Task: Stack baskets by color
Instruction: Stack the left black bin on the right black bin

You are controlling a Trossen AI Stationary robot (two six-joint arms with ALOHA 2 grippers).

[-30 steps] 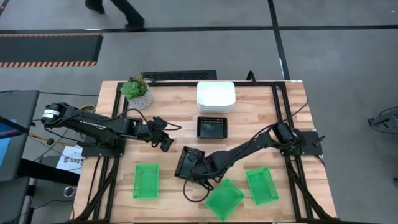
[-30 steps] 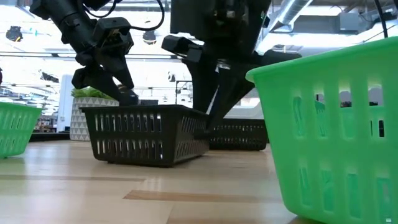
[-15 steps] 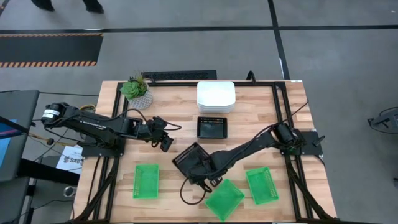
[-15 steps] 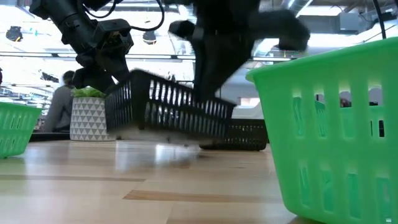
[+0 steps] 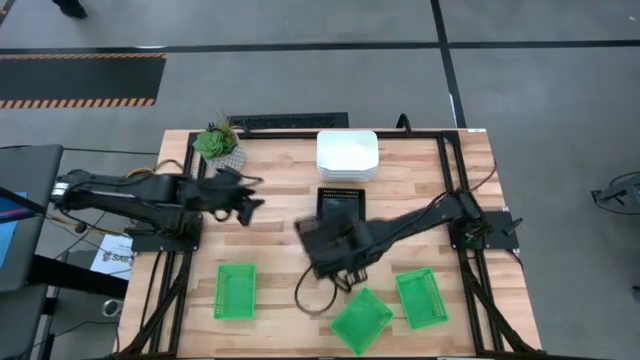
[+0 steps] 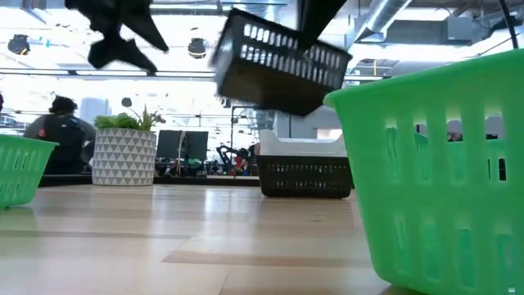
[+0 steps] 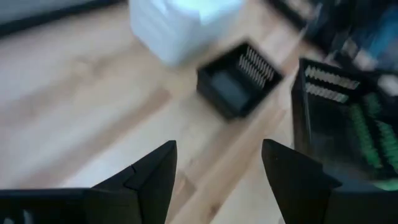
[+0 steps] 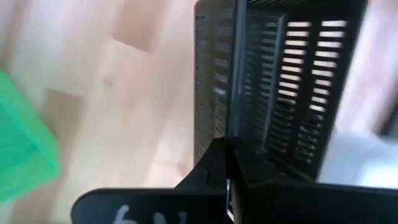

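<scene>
Black basket [image 6: 282,61] now lifted clear of the counter [image 5: 280,210], where a second ago it sat flat and then tipped up on one edge. Carried tilted in the right gripper [image 8: 227,155], jaws clamped together on one mesh wall. Hanging just short of the second black basket [image 5: 341,205], which rests beside the white stack [image 5: 347,155]. Likely bound for nesting there, starting the black pile. Left gripper [image 7: 217,180] drawn back toward the potted plant [image 5: 218,145], jaws apart and empty. Three green baskets [image 5: 235,291] unstacked along the near edge. No readable brand or label; a paper beside the frame carries print, too small to make out.
</scene>
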